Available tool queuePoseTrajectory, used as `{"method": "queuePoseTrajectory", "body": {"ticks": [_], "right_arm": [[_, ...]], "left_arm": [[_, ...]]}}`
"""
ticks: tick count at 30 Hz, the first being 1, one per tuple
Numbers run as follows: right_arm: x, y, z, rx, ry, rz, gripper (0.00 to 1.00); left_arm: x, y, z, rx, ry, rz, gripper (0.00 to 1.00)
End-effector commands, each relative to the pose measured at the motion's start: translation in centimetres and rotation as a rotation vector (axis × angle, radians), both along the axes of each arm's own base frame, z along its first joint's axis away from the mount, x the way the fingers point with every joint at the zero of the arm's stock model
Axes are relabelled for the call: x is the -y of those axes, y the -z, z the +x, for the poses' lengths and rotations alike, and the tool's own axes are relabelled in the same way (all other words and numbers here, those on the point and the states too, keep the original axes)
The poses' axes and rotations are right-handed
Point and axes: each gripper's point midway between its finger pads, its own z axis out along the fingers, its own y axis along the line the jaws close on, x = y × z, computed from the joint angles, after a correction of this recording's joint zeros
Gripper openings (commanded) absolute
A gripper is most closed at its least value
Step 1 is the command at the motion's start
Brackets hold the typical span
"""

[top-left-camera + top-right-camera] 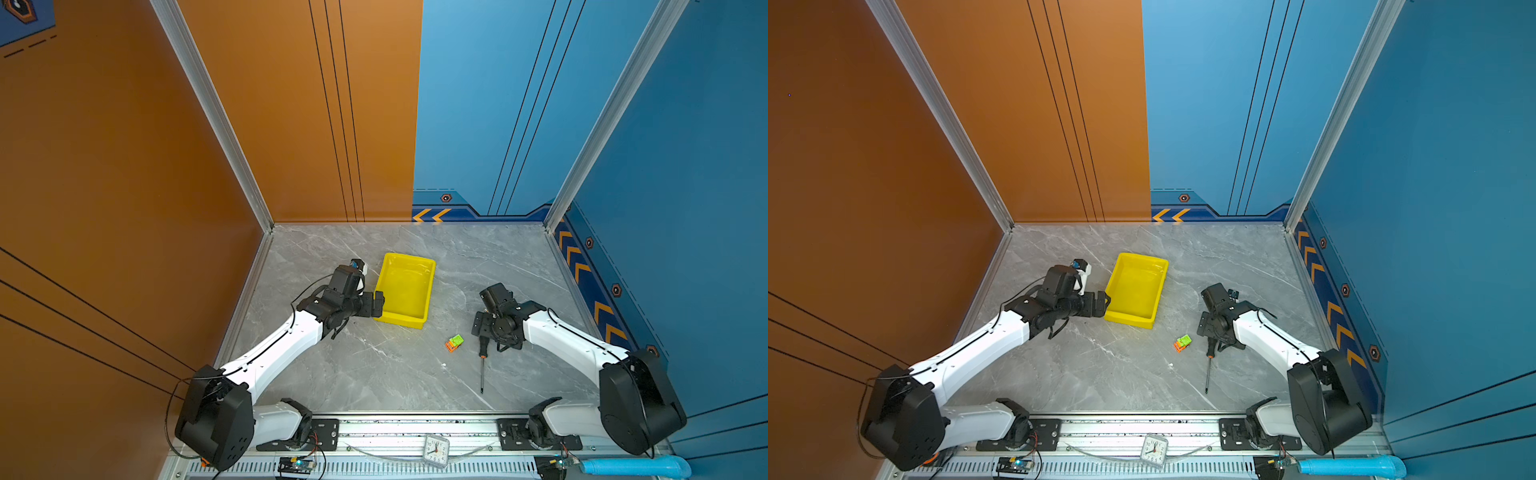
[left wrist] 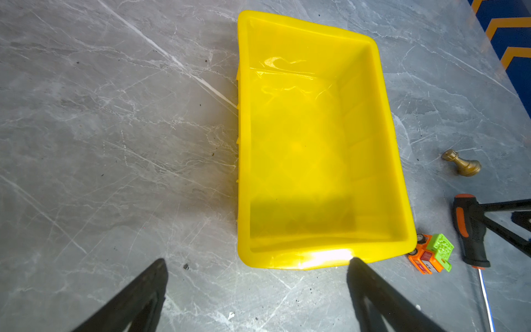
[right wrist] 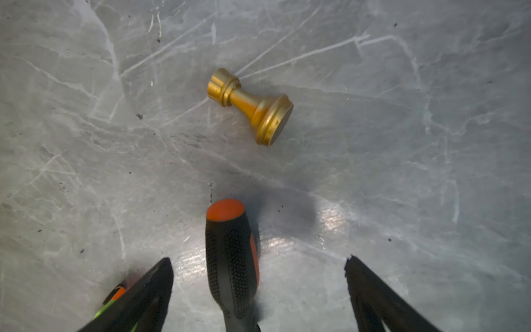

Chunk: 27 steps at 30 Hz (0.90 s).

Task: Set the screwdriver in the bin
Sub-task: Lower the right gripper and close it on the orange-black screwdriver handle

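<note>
We are at the grasp: our right gripper (image 3: 259, 260) stands wide open astride the handle of the screwdriver (image 3: 230, 258), holding nothing, the tool lying on the table (image 1: 374, 374) about four o'clock from the bin (image 1: 409, 257), so next we must close, lift and carry toward ten o'clock.

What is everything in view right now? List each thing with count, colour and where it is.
screwdriver: one, black and orange handle, lying flat right of middle
bin: one, yellow, mid-table, empty
toy truck: one, orange and green, between bin and screwdriver
knob: one, brass, on its side beyond the screwdriver's handle end
clock: one, white, front rail
tube: one, light blue, front right corner
table: one, grey marble
left gripper: one, black, open, at the bin's edge
right gripper: one, black, open, straddling the screwdriver's handle
</note>
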Motion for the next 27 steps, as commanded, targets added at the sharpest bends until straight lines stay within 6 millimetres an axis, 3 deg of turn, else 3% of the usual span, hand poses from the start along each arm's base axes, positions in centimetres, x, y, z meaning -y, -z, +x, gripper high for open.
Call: {"method": "queuePoseTrajectory", "body": {"ticks": [1, 7, 18, 23, 27], "right_arm": [[-0.5, 1.2, 0.2, -0.009, -0.008, 0.015, 0.88], [-0.7, 2.4, 0.5, -0.02, -0.018, 0.01, 0.73], [-0.5, 3.2, 0.0, -0.044, -0.009, 0.004, 0.29], [-0.4, 2.5, -0.1, -0.03, -0.001, 0.01, 0.12], [-1.0, 0.3, 0.3, 0.033, -0.031, 0.046, 0.04]], "left_arm": [[-0.3, -0.5, -0.3, 0.005, -0.03, 0.006, 0.98], [-0.1, -0.1, -0.6, -0.001, -0.02, 0.013, 0.98], [0.3, -0.5, -0.2, -0.003, -0.004, 0.013, 0.98], [3.7, -1.5, -0.8, 0.007, 0.151, -0.062, 0.98], [5.8, -2.5, -0.7, -0.015, 0.208, -0.133, 0.98]]}}
